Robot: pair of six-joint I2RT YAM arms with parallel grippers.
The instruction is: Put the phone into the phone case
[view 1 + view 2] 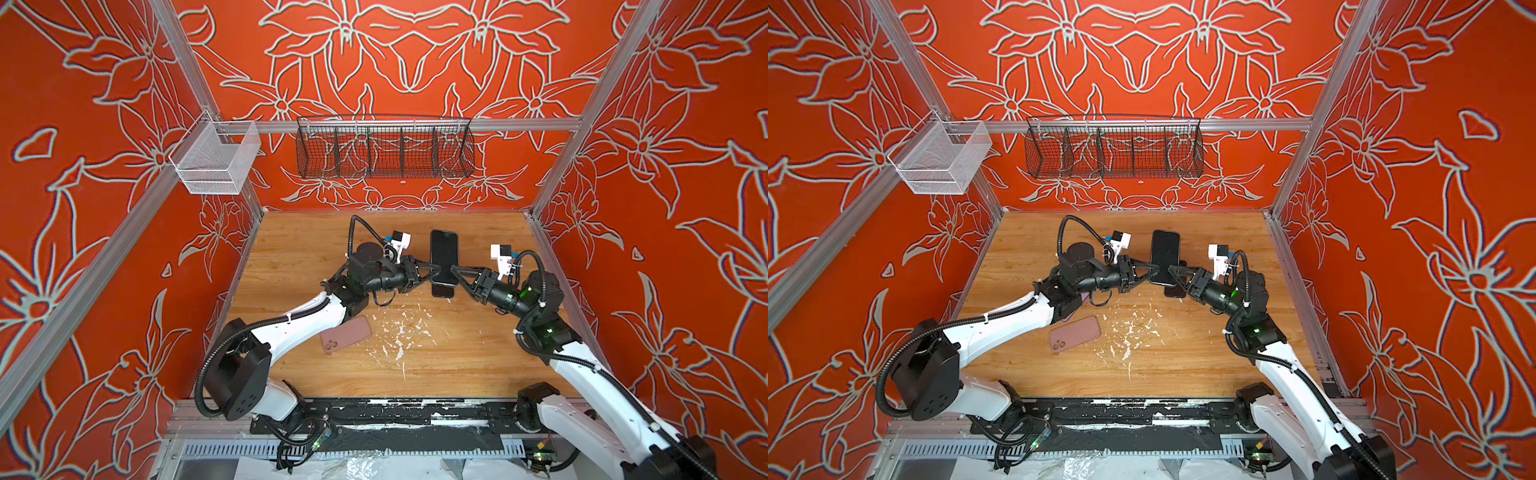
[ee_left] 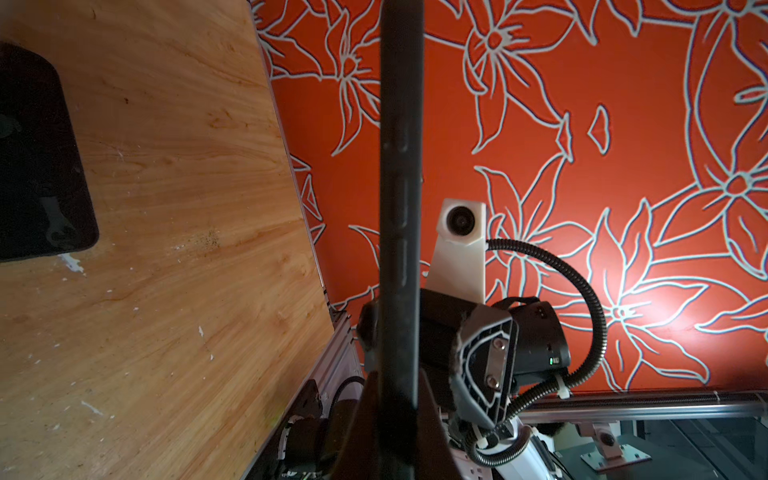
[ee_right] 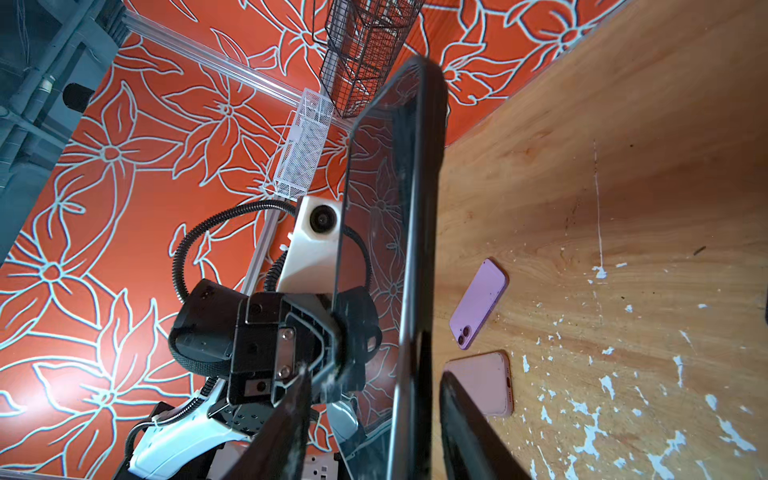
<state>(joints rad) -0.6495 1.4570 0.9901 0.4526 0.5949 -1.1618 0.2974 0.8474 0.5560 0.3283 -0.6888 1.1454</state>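
Note:
A black phone (image 1: pixel 444 249) (image 1: pixel 1165 249) hangs above the wooden table, screen up. My left gripper (image 1: pixel 434 269) is shut on its left long edge; in the left wrist view the phone's edge (image 2: pixel 401 166) runs between the closed fingers (image 2: pixel 432 415). My right gripper (image 1: pixel 455 269) is open around the opposite edge, with the phone (image 3: pixel 386 208) between its fingers (image 3: pixel 469 436) and a gap on each side. A pink phone case (image 1: pixel 345 335) (image 3: pixel 482 384) lies flat on the table nearer the front, beside the left arm.
A purple phone (image 3: pixel 480 303) lies camera side up beside the pink case. A dark flat rectangle (image 1: pixel 442 291) (image 2: pixel 37 166) rests on the table (image 1: pixel 457 353) under the held phone. White flecks (image 1: pixel 399 332) mark the middle. A black wire basket (image 1: pixel 384 147) and a white mesh basket (image 1: pixel 216 158) hang on the walls.

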